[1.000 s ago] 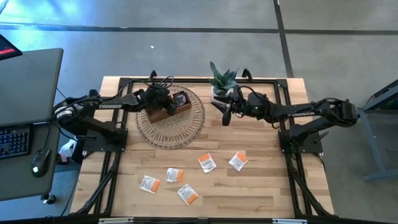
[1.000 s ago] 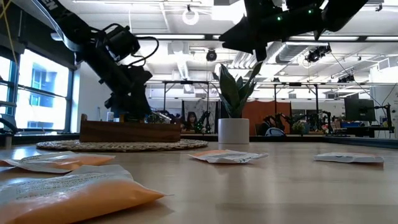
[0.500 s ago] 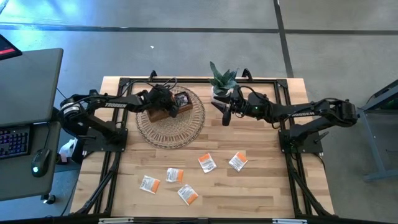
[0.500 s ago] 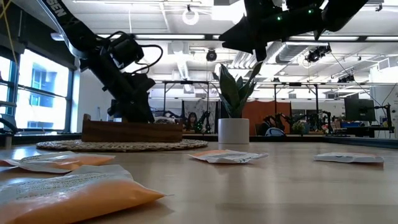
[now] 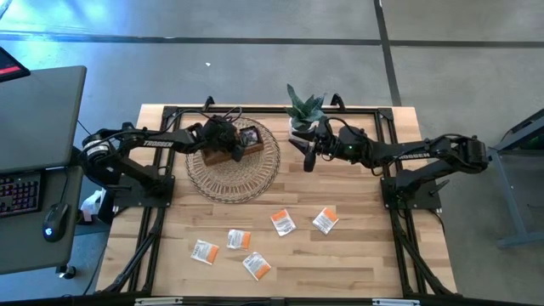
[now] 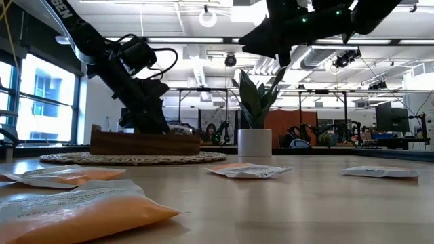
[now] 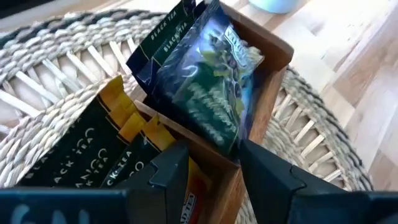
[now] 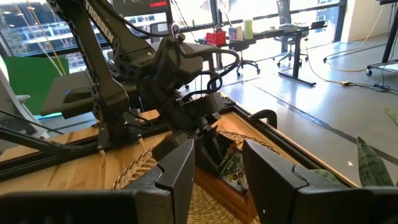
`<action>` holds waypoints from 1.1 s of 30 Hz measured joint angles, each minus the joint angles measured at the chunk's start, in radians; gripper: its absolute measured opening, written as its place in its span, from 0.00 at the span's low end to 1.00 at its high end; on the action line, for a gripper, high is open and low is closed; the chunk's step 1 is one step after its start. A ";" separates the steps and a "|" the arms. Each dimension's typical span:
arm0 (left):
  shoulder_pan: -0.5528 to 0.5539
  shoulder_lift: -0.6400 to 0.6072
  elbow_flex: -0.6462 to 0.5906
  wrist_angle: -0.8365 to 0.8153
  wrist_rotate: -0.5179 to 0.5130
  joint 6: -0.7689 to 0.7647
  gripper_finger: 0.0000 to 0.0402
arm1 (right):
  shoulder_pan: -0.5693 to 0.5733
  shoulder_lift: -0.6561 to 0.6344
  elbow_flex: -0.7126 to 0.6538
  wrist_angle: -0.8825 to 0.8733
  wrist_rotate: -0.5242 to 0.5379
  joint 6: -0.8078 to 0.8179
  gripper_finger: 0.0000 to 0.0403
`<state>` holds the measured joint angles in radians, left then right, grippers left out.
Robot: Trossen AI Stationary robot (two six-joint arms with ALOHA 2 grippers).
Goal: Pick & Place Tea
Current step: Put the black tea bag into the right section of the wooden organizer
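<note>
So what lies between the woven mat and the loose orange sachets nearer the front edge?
In the high view, only bare table lies between the woven mat and the orange sachets.

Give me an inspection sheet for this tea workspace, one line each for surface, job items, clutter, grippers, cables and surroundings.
Surface: wooden table, woven mat on it.
Job's things: five orange-and-white sachets loose on the table; dark sachets upright in the wooden tray.
Clutter: potted plant.
Grippers: left gripper open, down at the tray; right gripper open, raised near the plant.
Cables: black loops on the left arm.
Surroundings: desk with keyboard and mouse.
</note>
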<state>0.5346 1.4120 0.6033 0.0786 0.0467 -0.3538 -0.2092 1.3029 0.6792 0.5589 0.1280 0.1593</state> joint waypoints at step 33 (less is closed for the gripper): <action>0.002 -0.036 0.327 -0.530 -0.018 0.235 0.00 | 0.000 0.000 0.000 0.000 0.000 0.000 0.33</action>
<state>0.5367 1.3765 0.9307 -0.4517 0.0287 -0.1188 -0.2092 1.3030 0.6792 0.5587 0.1277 0.1589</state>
